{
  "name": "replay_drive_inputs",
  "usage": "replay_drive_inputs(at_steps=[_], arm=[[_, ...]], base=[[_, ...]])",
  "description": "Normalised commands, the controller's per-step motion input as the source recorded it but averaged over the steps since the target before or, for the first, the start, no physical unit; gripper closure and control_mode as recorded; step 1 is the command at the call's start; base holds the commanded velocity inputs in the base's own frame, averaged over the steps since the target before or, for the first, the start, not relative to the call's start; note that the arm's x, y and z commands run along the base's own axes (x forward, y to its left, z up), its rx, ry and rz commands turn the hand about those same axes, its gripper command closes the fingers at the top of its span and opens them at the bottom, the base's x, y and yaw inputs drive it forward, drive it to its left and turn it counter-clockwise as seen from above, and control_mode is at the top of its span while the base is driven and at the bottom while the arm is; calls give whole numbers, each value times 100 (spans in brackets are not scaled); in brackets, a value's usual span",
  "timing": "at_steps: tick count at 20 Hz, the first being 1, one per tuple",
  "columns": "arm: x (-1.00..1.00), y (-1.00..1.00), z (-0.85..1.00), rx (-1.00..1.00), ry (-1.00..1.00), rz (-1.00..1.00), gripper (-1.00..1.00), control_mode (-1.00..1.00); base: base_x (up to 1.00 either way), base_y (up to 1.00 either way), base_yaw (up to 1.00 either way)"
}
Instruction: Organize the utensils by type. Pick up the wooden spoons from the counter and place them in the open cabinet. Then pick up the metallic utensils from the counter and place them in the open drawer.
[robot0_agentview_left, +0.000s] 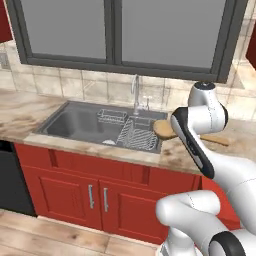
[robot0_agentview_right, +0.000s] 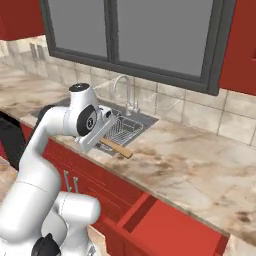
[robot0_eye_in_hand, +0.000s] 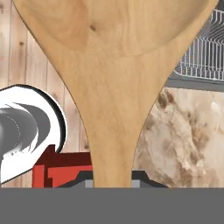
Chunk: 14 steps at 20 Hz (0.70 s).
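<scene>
- Sink (robot0_agentview_left: 75, 122), at 9 o'clock in the left base view: steel basin sunk in the bench (robot0_agentview_left: 20, 117), with a wire rack (robot0_agentview_left: 136, 136) in its right half and a faucet (robot0_agentview_left: 135, 95) behind.
- Wooden spoon (robot0_agentview_left: 165, 129), near centre of that view: bowl shows just right of the rack, handle end sticks out at 3 o'clock past the arm's forearm. It looks lifted off the bench, not lying on it.
- Right base view: the handle (robot0_agentview_right: 117, 149) juts toward 4 o'clock from under the wrist, over the bench edge beside the sink.
- Claw: narrowly closed on the wooden spoon's handle. The hand view has the handle (robot0_eye_in_hand: 113, 144) rising from the 6 o'clock edge, just where the fingers sit, and flaring into the bowl at 12 o'clock. The fingertips themselves show on both sides of the wood.
- Open drawer (robot0_agentview_right: 150, 220), at 5 o'clock in the right base view: pulled out below the bench front, meant for the forks. Forks are too small to make out.
- Open cabinet: cannot pick it out for certain among the red wall units at the upper corners.
- Risk, as judged: the spoon is long and held near the middle, so a fast swing up to the cabinet could make it pivot or slip in the grip.
- Risk: the projecting bowl or handle could clip the faucet, the window frame (robot0_agentview_right: 150, 75) or the cabinet door on the way.
</scene>
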Motion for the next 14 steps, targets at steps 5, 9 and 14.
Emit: replay_drive_inputs(at_steps=[5,9,14], arm=[[0,0,0,0,0,0,100,100],[0,0,0,0,0,0,100,100],[0,0,0,0,0,0,100,100]], base=[[-10,-2,81],[-10,-1,81],[-9,-1,80]])
